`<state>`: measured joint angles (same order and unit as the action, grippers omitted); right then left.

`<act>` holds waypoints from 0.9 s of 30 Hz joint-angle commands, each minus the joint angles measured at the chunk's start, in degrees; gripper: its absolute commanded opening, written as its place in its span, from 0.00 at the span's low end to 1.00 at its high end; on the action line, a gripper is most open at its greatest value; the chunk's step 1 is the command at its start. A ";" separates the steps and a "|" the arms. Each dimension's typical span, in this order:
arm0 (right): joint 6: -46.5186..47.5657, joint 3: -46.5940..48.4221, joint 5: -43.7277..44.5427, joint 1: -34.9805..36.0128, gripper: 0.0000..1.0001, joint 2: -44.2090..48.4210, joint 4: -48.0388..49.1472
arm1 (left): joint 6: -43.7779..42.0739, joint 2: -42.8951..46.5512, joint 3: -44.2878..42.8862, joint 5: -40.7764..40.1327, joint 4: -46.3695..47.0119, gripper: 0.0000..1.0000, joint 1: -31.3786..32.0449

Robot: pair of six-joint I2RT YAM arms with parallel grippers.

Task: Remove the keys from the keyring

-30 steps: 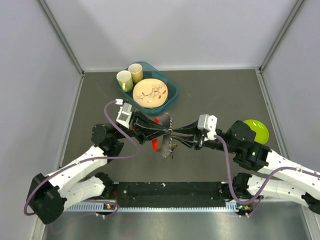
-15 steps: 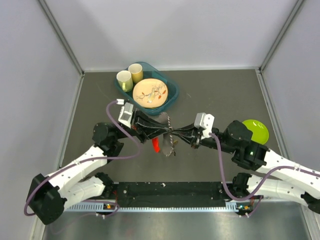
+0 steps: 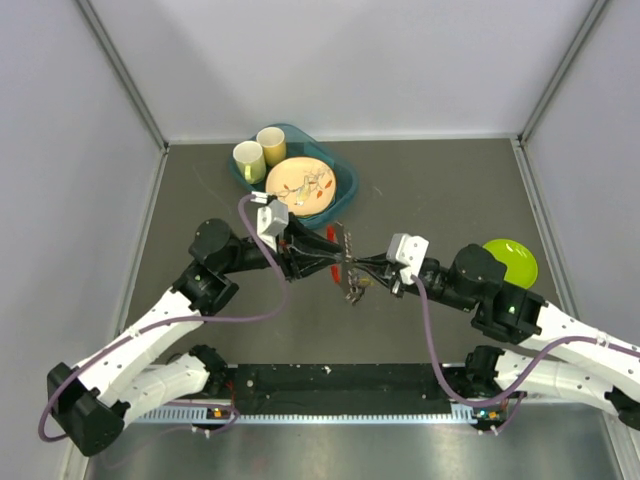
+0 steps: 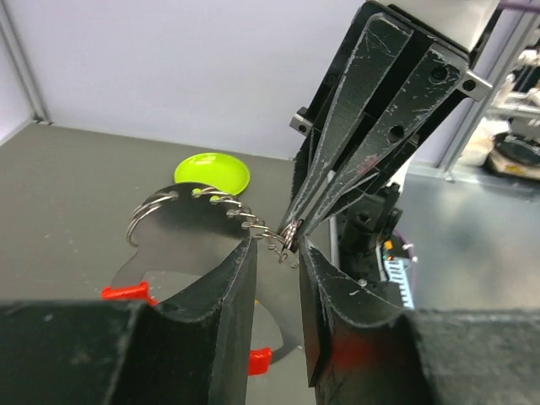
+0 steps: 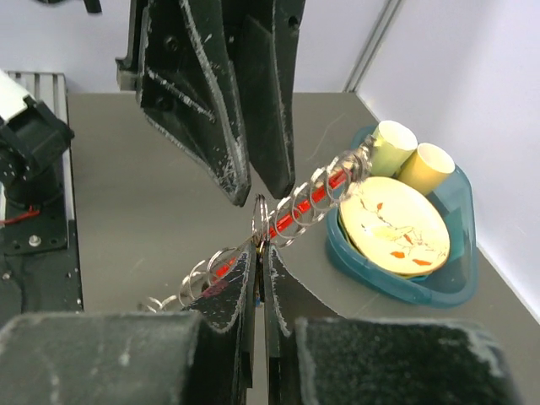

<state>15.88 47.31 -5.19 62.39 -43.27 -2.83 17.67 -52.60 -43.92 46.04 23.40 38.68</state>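
The keyring (image 5: 314,201), a string of thin linked metal rings backed by a red curved clip (image 5: 291,221), hangs above the middle of the dark grey table (image 3: 440,190). From above, we see its long axis run from 12 to 6 o'clock, slightly tilted. A flat silvery tag (image 3: 345,238) is at the 12 o'clock end and the small metal keys (image 3: 353,291) are bunched at the 6 o'clock end; we cannot tell their colours.

The right pincer (image 5: 260,253), reaching in from 3 o'clock, is closed tight on one thin ring of the chain. The left pincer (image 4: 277,253), coming from 9 o'clock, stands partly open with a finger on either side of the chain; we cannot tell whether they touch it.

Toward 3 o'clock lies a lime-green plate (image 3: 515,260). At 11 o'clock a teal tray (image 3: 345,190) holds two yellow cups (image 3: 250,158) and a patterned plate (image 3: 300,187).
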 commanded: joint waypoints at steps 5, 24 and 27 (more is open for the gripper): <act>3.02 3.23 0.01 0.10 0.00 0.29 -1.83 | -22.13 1.36 -11.88 -4.99 -25.05 0.32 0.08; 2.14 4.02 -2.19 0.01 0.00 -1.29 -4.82 | -62.58 -9.97 -32.88 -7.27 -58.36 0.21 11.59; 2.14 3.93 -2.37 0.10 0.00 -1.47 -4.99 | -65.13 -12.35 -34.21 -10.35 -60.66 0.24 13.17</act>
<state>17.98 47.81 -6.68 62.39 -44.73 -10.76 -39.75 -62.54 -74.83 39.53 -30.63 49.82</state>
